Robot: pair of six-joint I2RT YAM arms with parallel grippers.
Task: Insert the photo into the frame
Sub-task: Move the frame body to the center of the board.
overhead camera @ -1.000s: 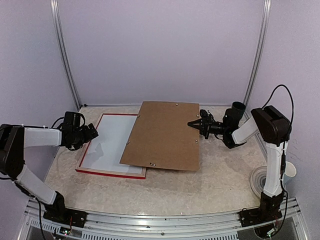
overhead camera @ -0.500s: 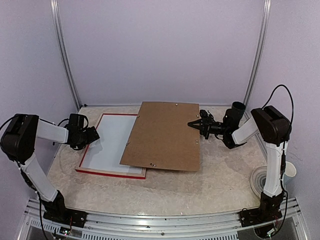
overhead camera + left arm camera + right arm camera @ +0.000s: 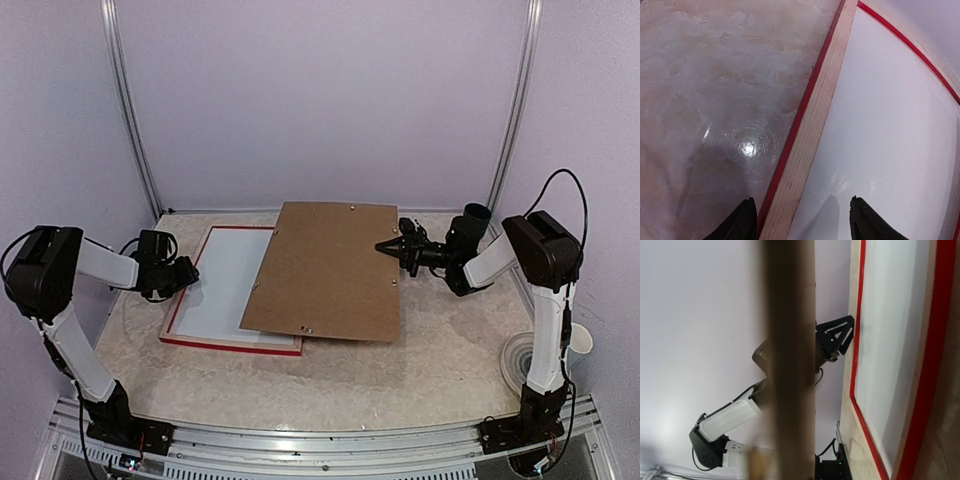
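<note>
Top external: frame [image 3: 232, 344] lies left on surface [image 3: 400, 370], hardboard panel [image 3: 325, 270] overlapping its right side.
Left tool [image 3: 186, 272]: apart, straddling frame's left rail.
Right tool [image 3: 388, 248]: clamped on panel's edge.
Task thing: photo unseen; white sheet [image 3: 225, 285] fills frame.
Remaining: backing not closed.

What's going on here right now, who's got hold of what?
The right gripper pinches the right edge of the brown backing panel, holding it tilted over part of the red frame. The frame lies flat on the table with a white sheet showing inside. The left gripper is open, straddling the frame's left rail. No printed picture shows on that sheet.
</note>
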